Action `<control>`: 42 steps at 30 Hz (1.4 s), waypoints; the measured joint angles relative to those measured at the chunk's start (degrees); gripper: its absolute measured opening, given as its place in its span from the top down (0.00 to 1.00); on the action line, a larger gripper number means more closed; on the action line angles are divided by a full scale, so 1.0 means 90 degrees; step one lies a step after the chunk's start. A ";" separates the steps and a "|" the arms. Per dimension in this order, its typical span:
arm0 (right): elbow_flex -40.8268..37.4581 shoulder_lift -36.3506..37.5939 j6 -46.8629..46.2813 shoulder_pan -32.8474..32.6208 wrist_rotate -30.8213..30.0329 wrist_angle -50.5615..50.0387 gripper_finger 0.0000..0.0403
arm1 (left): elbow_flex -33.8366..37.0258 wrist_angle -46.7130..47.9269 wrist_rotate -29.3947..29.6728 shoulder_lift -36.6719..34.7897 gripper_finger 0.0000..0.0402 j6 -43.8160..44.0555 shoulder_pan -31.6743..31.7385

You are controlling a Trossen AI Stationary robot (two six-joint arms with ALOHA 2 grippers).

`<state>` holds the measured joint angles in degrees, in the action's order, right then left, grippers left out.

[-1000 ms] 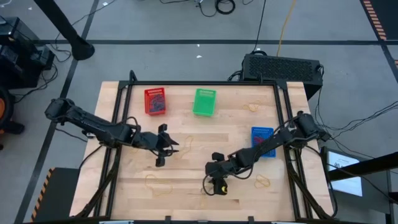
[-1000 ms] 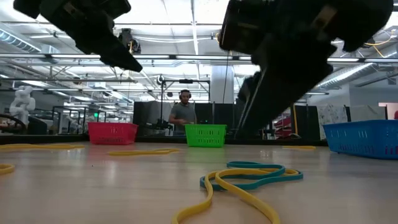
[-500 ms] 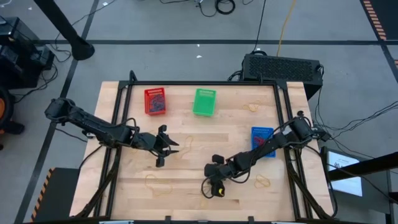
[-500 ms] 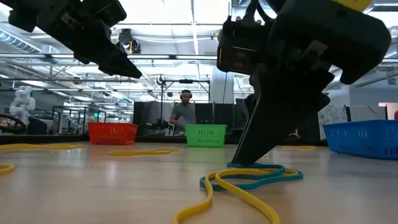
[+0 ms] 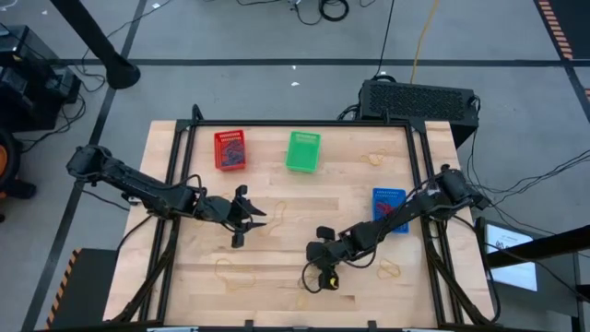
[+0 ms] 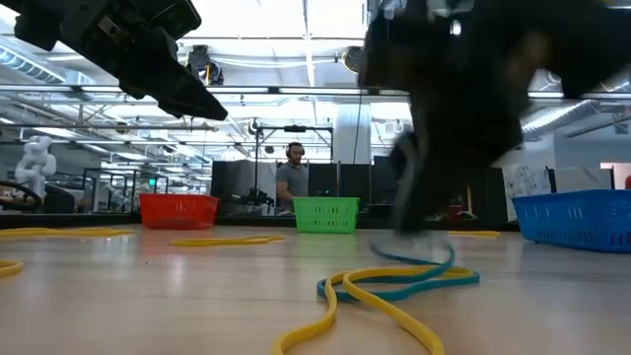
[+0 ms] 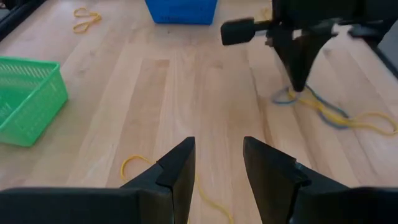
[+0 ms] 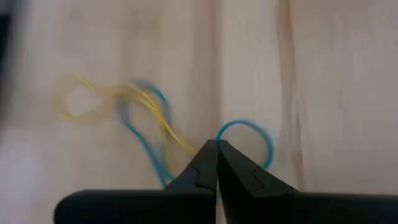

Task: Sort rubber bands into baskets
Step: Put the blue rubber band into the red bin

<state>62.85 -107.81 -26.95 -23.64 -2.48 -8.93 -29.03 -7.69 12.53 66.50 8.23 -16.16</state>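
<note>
Wood table (image 5: 350, 175): right end effector (image 8: 216, 147) pinched on blue rubber band (image 8: 249, 134); left end effector (image 7: 217, 163) half-open, empty.

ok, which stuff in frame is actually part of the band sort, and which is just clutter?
Job:
red basket
green basket
blue basket
blue rubber band, pinched in right tool
yellow rubber band

Clutter:
black box
floor cables

Arms: we see two dark, jointed arms trailing black cables.
Right gripper (image 8: 216, 149): black, tapered fingers.
Left gripper (image 7: 217, 165): dark, blocky fingers.
</note>
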 joint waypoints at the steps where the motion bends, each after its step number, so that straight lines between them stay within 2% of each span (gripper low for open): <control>1: 0.0010 0.0132 0.0089 0.0009 -0.0050 0.0026 0.99 | 0.0034 -0.0191 0.0000 0.0029 0.64 0.0002 0.0000; 7: 0.0022 0.0739 0.0714 0.0020 -0.0671 0.0347 1.00 | 0.0308 -0.1785 -0.0004 0.0639 0.64 -0.0017 0.0000; 14: 0.0025 0.1186 0.1707 0.0032 -0.0701 0.1356 1.00 | 0.0337 -0.3826 -0.0057 0.1968 0.64 -0.0365 0.0000; 21: 0.0030 0.1277 0.2255 0.0050 -0.0717 0.1813 1.00 | 0.0337 -0.5367 -0.1078 0.2645 0.64 -0.0841 0.0000; 31: 0.0030 0.1277 0.2294 0.0208 -0.0729 0.2066 1.00 | 0.0335 -0.5424 -0.1269 0.2678 0.64 -0.0853 0.0000; 39: 0.0030 0.1309 0.2428 0.0357 -0.0744 0.2115 1.00 | 0.0335 -0.5422 -0.2401 0.2678 0.64 -0.1018 0.0002; 42: 0.0030 0.1309 0.2425 0.0384 -0.0744 0.2114 1.00 | 0.0335 -0.5424 -0.2540 0.2678 0.64 -0.1024 0.0000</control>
<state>63.11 -96.03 -5.13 -20.18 -9.17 10.10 -26.02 -56.51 -10.33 90.61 -0.99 -16.16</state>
